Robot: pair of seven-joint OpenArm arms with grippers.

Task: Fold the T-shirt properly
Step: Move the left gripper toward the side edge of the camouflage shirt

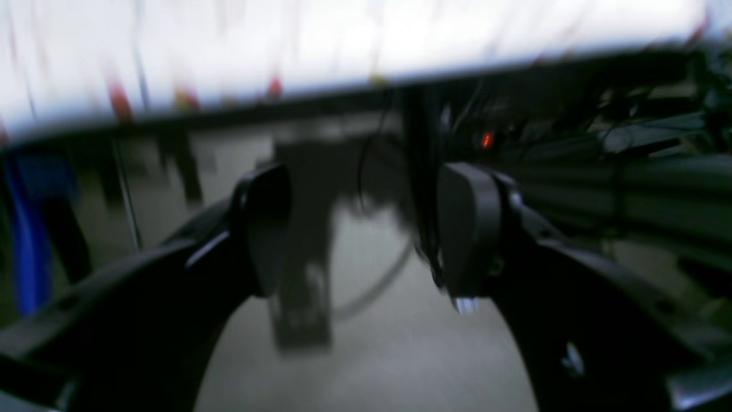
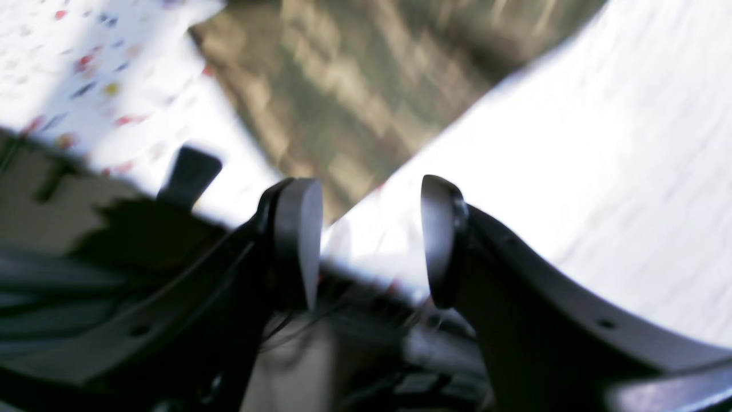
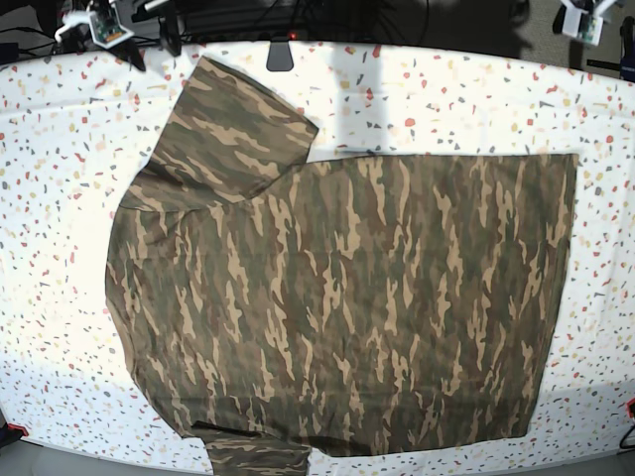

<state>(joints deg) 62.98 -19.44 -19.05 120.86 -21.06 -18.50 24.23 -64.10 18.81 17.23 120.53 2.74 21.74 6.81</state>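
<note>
Both wrist views are smearing badly, so fine detail is hard to read. In the left wrist view the left gripper is hanging with its two dark fingers spread wide and nothing between them; beyond them a white table edge is running across the top, and under it dark cables and a small red light are blurring into the shadows, too soft to name further. In the right wrist view the right gripper is likewise holding its pads well apart and empty, with a streaked patch of the T-shirt lying on the bright tabletop beyond it; a dark clip-like shape at the table edge is too blurred to identify. In the base view the T-shirt is lying flat across the speckled white table, its body spread wide, one sleeve angling up toward the far edge, and the other sleeve getting cut off by the bottom border of the picture. Neither arm is showing clearly in the base view; only bits of hardware are peeking in at the top corners.
</note>
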